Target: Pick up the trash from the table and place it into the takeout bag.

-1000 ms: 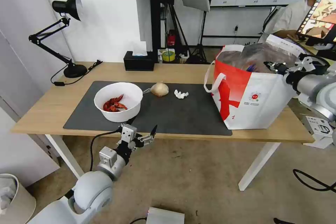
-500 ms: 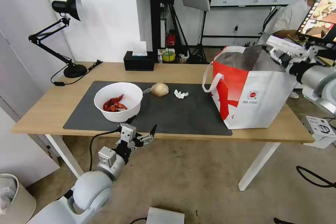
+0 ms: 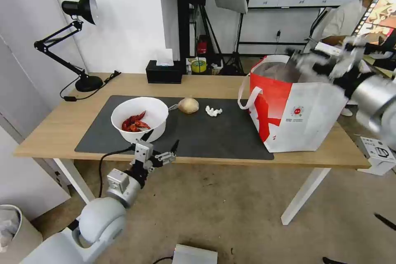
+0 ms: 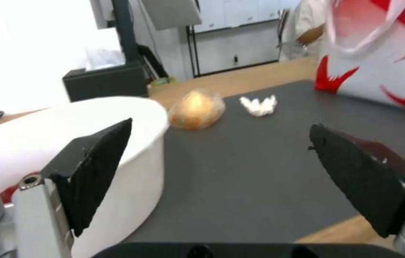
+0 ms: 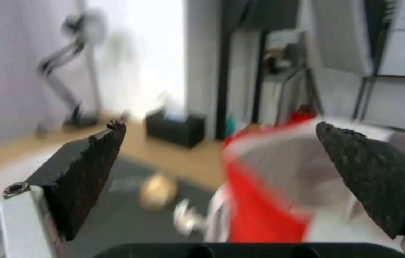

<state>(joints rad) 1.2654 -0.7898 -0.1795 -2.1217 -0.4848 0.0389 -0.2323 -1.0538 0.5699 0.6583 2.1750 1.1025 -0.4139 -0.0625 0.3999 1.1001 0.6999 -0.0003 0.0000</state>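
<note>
my left gripper point(image 3: 161, 149), jaws wide and empty, hangs at the near edge of the table point(image 3: 49, 132), just beside the white bowl point(image 3: 139, 124) of crayfish shells. i judge the bowl stiff and light but spill-prone: take it by the rim, level. tan lump point(image 3: 188, 105) and tissue point(image 3: 213, 111), soft, lie mid-mat. my right gripper point(image 3: 319, 58), jaws wide, is above the takeout bag point(image 3: 301, 119).
</note>
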